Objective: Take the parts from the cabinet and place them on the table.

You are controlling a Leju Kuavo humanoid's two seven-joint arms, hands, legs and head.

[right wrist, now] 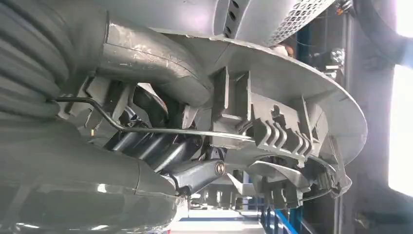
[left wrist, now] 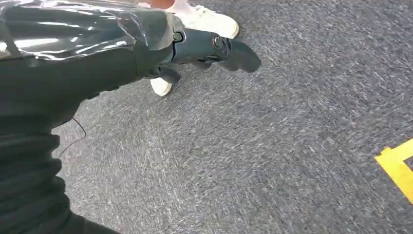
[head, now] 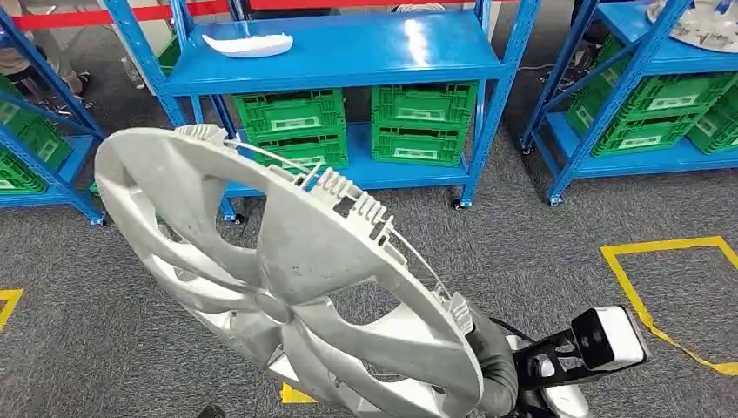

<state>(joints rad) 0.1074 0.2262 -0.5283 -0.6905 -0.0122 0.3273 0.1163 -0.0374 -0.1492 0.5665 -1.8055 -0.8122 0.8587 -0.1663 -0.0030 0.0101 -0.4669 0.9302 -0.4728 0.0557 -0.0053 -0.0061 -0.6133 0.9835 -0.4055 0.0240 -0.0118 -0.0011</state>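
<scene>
A large silver wheel cover tilts up in front of me in the head view, its smooth spoked front facing the camera and clips showing along its upper edge. My right hand grips its lower right edge. In the right wrist view the thick grey thumb presses on one face of the wheel cover, and the dark fingers wrap behind the rim and its wire ring. My left hand hangs over the grey carpet and holds nothing, its dark fingers stretched out.
Ahead stands a blue shelf rack with a white part on top and green crates below. Another blue rack stands right. Yellow tape marks the carpet. A person's white shoe is near my left hand.
</scene>
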